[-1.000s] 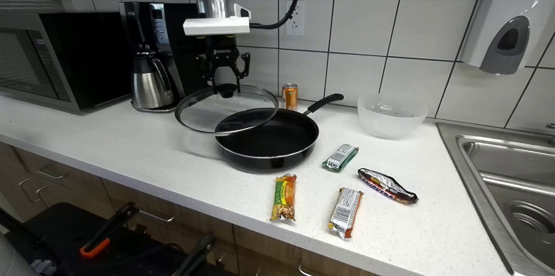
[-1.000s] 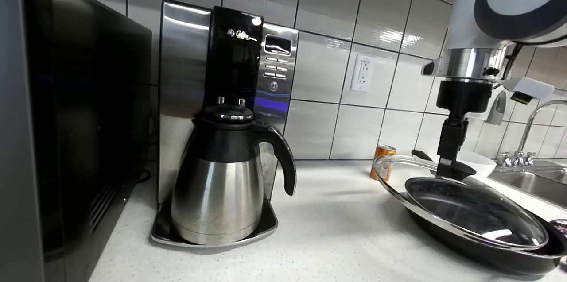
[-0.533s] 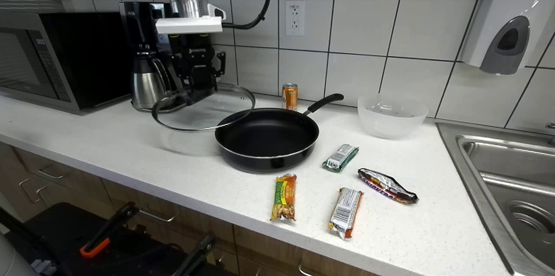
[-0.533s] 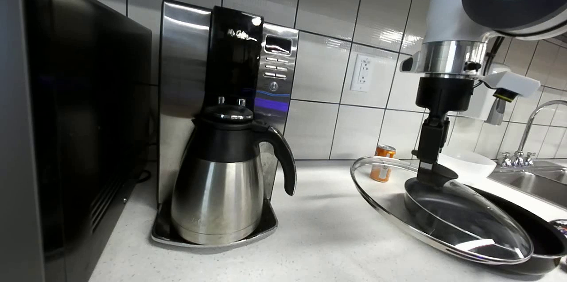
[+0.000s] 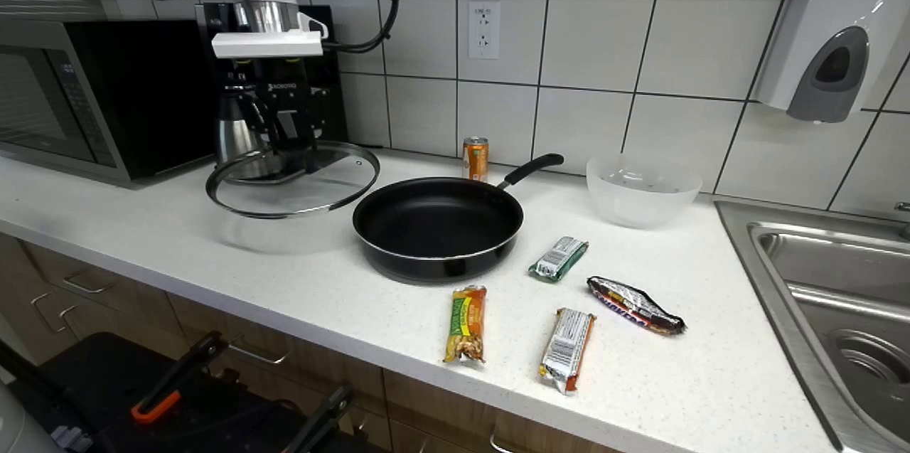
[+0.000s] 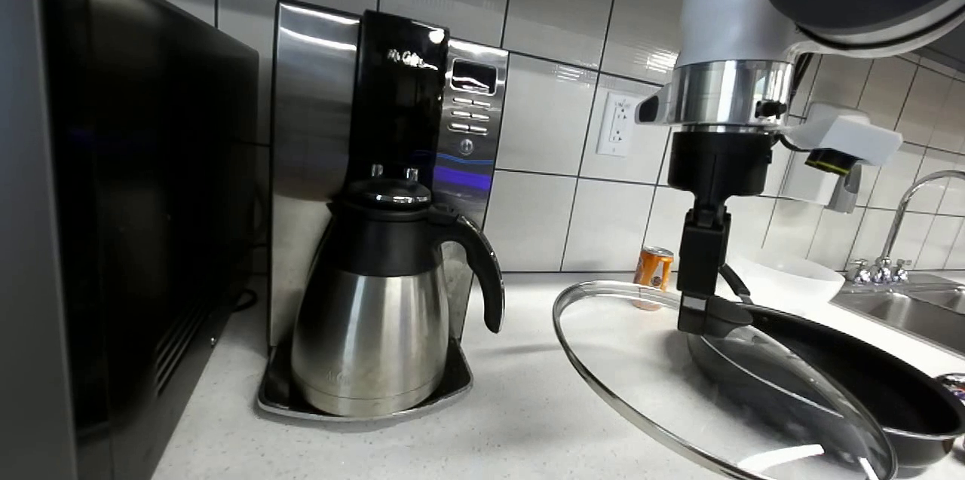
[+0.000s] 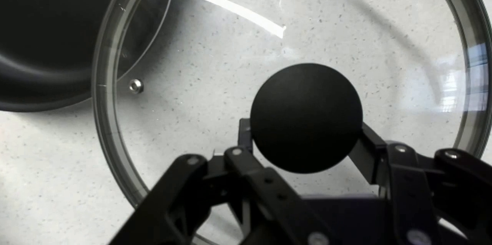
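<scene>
Above counter [image 5: 284, 261] | pincer [image 7: 306, 131] part-spread, gripping lid [image 7: 207, 83] knob [image 7: 306, 118] | rim [image 7: 105, 83] near pan [image 5: 439, 222] | room frontward

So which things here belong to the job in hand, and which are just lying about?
In the job:
glass lid, held aloft by its black knob
gripper, closed on that knob
frying pan, uncovered, probably

Apparently just lying about:
orange can
four wrapped bars
translucent bowl
coffee maker with carafe
microwave
</scene>
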You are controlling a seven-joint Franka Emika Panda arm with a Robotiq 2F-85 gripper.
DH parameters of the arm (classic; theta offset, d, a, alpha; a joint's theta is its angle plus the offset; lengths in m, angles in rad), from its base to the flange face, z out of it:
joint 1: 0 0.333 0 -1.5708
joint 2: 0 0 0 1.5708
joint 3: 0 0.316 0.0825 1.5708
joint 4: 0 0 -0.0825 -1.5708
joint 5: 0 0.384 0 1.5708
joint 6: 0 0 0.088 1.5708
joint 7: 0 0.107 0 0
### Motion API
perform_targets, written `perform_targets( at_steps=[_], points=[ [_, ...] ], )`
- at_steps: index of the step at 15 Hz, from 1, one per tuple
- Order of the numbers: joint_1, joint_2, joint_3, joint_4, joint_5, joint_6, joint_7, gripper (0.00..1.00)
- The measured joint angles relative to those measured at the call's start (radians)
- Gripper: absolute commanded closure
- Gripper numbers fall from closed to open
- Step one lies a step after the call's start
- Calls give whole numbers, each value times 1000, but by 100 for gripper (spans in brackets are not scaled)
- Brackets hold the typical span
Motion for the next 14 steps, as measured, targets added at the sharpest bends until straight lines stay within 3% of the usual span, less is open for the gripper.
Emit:
perform_targets(
  at_steps=[14],
  points=[
    [39,172,37,106,-6,-30,0,63]
  ],
)
